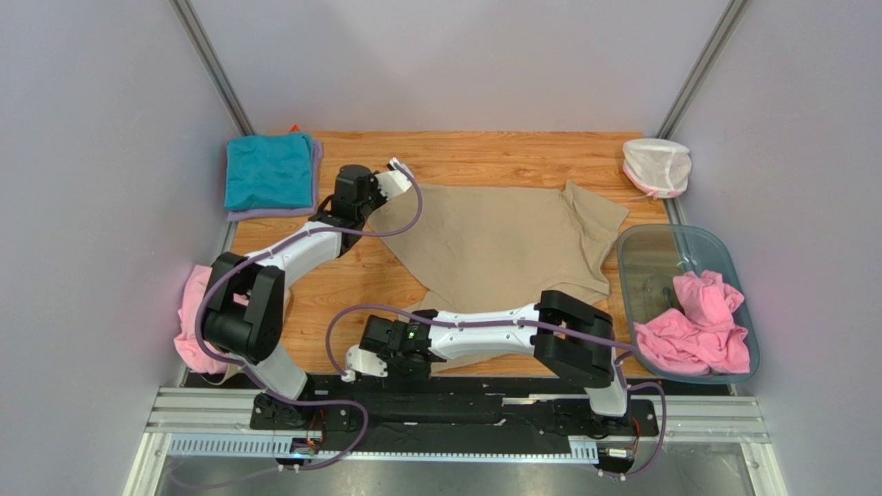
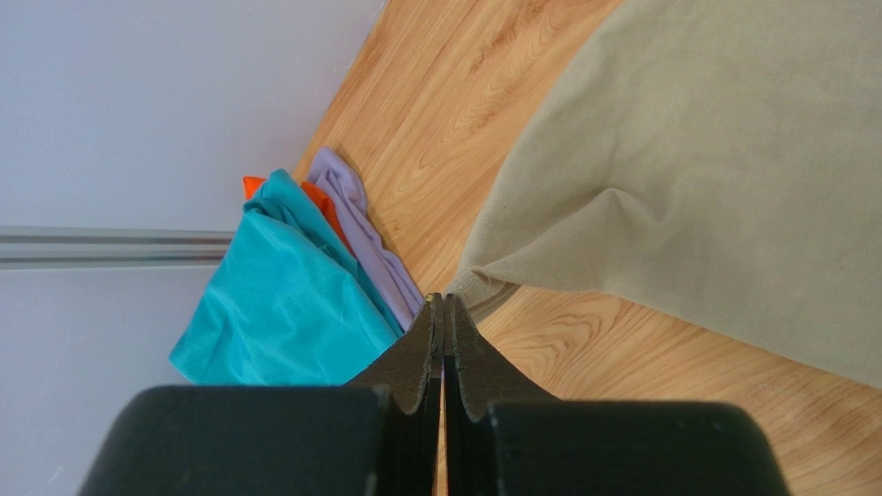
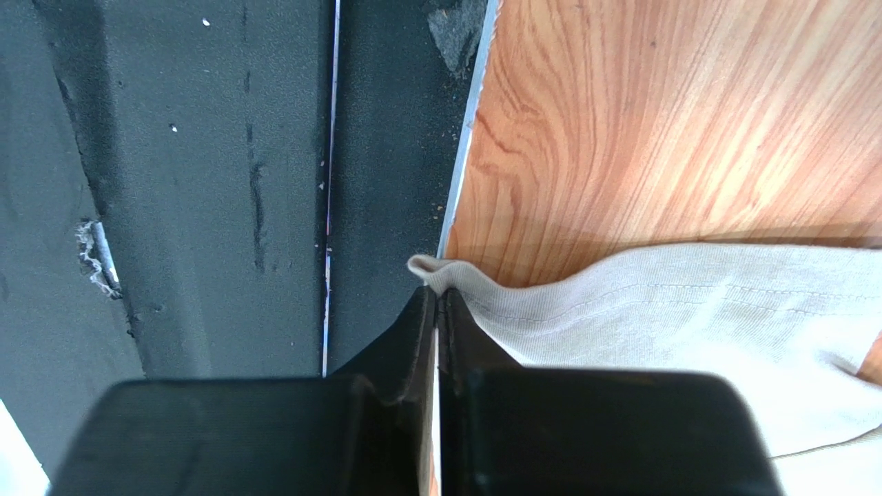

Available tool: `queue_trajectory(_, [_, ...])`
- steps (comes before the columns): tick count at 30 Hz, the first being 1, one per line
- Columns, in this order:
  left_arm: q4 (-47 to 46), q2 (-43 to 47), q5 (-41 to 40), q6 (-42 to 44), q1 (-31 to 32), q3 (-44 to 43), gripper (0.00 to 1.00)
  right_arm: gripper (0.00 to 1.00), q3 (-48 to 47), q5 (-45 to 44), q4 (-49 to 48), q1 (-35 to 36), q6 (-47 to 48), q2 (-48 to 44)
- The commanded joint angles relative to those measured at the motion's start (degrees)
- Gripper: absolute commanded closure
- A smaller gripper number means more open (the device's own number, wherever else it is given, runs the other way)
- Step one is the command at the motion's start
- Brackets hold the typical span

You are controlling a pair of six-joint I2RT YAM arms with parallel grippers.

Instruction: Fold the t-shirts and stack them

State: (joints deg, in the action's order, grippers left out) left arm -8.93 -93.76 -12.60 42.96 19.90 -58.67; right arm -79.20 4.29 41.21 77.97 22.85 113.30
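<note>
Closest to your right wrist lens, the right gripper (image 3: pixel 435 295) has its fingers pressed together on the near corner of the tan shirt (image 3: pixel 663 300), with a small loop of hem poking out past the tips. That corner sits right at the near edge of the table (image 3: pixel 642 124), beside the black rail (image 3: pixel 207 186).

At the far side, the left gripper (image 2: pixel 443 302) is closed too. The shirt's far corner comes up to its tips and the cloth ridges toward them, so it looks pinched, though you can't see fabric between the fingers from this angle.

From above, the tan shirt (image 1: pixel 497 243) lies spread over the middle of the table, and you hold both corners of its left edge. The folded teal shirt (image 1: pixel 269 171) rests on a lilac one (image 1: pixel 271 214) at the far left. Pink shirts (image 1: pixel 699 331) sit bunched in the plastic tub (image 1: pixel 663 243) on the right.

To fold well, I'd raise both corners together, only high enough to clear the cloth. Keep the edge between them gently taut, without tugging. Carry it across toward the right side at an even pace, so neither corner leads. Your right arm lies over the near hem, so swing it clear as you go. Lay edge on edge before you let go.
</note>
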Motion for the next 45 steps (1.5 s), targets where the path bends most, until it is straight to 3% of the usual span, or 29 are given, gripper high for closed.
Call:
queue_trajectory(1, [-2.4, 2.3, -0.1, -0.1, 0.2, 0.7, 1.0, 1.0, -0.7, -0.1, -2.5, 0.3, -0.5, 1.1])
queue_trajectory(8, [-1.7, 3.6, -0.4, -0.4, 0.2, 1.5, 1.0, 1.0, 0.4, -4.1, -1.1, -0.6, -0.2, -1.2])
queue_trajectory(17, [5.7, 11.1, 1.3, -3.9, 0.2, 0.6, 1.0, 1.0, -0.3, -13.1, 3.8, -7.5, 0.1, -13.4])
queue_trajectory(26, [8.1, 14.8, 0.6, -4.8, 0.2, 0.0, 1.0, 1.0, 1.1, -15.2, 5.0, -11.3, -0.3, -22.8])
queue_trajectory(37, [8.6, 14.9, 0.6, -5.5, 0.2, 0.2, 1.0, 1.0, 6.0, -12.2, 2.9, -19.3, -0.3, -24.7])
queue_trajectory(45, [14.3, 19.7, 2.2, -10.9, 0.2, -1.2, 1.0, 1.0, 1.3, -20.3, 5.5, -27.6, 1.4, -29.2])
